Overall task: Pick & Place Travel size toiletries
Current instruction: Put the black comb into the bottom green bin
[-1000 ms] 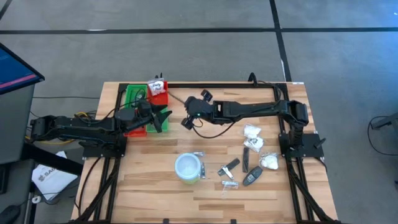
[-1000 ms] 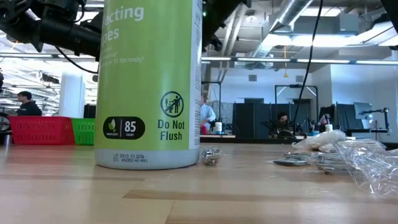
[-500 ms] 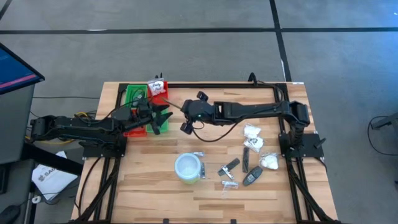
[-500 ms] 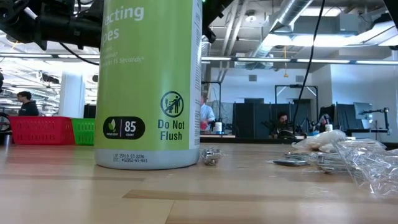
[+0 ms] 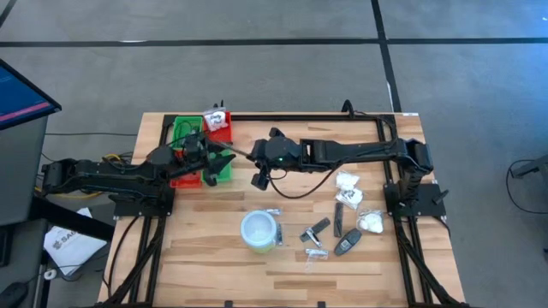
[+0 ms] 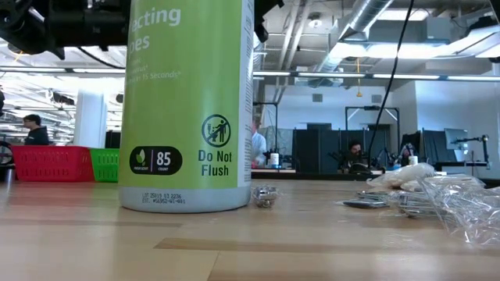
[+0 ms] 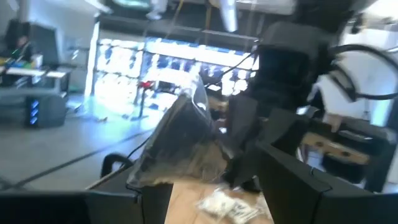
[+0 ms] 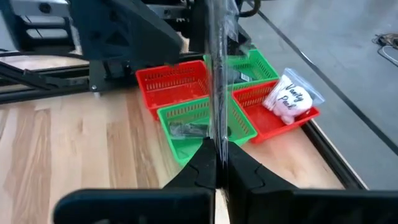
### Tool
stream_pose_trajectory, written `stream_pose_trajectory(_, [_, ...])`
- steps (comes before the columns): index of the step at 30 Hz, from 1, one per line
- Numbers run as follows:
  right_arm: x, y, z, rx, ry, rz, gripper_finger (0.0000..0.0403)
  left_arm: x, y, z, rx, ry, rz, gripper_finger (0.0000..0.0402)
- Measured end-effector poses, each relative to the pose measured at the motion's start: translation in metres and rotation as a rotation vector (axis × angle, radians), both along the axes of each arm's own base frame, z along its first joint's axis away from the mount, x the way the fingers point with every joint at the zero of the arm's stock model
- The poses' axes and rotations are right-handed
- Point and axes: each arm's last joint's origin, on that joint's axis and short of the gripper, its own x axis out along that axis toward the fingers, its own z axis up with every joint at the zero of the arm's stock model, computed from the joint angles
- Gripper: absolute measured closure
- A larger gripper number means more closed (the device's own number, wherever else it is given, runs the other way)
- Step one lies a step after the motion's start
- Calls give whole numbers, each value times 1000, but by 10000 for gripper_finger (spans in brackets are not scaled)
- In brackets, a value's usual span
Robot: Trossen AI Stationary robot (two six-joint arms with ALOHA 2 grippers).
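Standing pinched between right fingers (image 8: 214, 171): sachet (image 8: 217, 74)

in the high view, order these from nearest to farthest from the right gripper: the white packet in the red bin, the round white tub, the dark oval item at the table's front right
From the right gripper, shut on a clear sachet:
1. White packet in the red bin, at the back on the left.
2. Round white tub, toward the front centre.
3. Dark oval item, front right, farthest.
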Motion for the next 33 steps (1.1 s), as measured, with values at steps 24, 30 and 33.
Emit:
stream_pose_trajectory(24, [0, 0, -1, -24, 26, 44, 360, 0, -2, 1, 28, -9, -55, 398])
stream_pose_trajectory(30, [-6, -7, 0, -22, 59, 19, 348, 0, -1, -2, 16, 19, -36, 399])
stream_pose_trajectory(33, [-10, -10, 0, -11, 89, 2, 348, 0, -1, -3, 12, 35, -26, 400])
